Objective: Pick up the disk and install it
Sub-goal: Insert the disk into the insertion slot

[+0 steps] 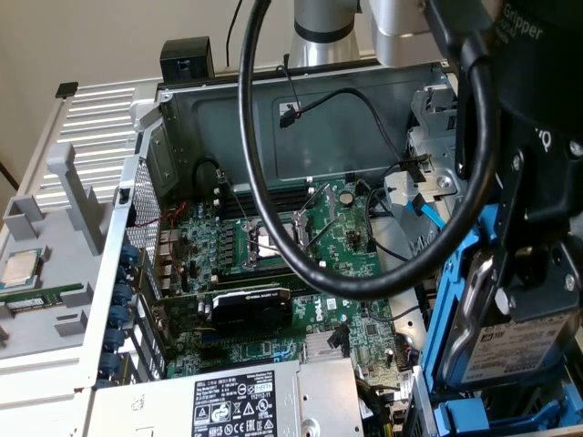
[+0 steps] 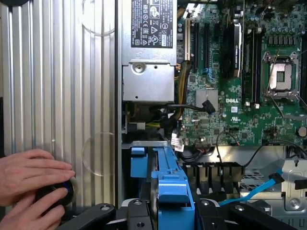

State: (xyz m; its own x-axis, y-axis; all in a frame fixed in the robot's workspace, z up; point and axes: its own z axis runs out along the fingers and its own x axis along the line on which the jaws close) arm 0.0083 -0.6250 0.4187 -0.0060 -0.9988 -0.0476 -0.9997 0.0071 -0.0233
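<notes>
The disk (image 1: pixel 521 344), a silver drive with a white barcode label, stands on edge in a blue carrier frame (image 1: pixel 453 309) at the exterior view's lower right, above the open computer case's drive corner. My gripper (image 1: pixel 526 278) comes down on it from above, shut on the disk. In the wrist view the blue carrier (image 2: pixel 171 191) and the disk's silver edge (image 2: pixel 154 189) sit between the black fingers (image 2: pixel 98 213), over the drive bay beside the motherboard (image 2: pixel 230 96).
A grey power supply box (image 1: pixel 228 405) lies at the case's front. A thick black cable (image 1: pixel 260 173) loops over the motherboard (image 1: pixel 273 241). A blue data cable (image 2: pixel 261 191) hangs near the bay. A person's hands (image 2: pixel 29 179) rest on a black knob (image 2: pixel 57 194) on the ribbed panel.
</notes>
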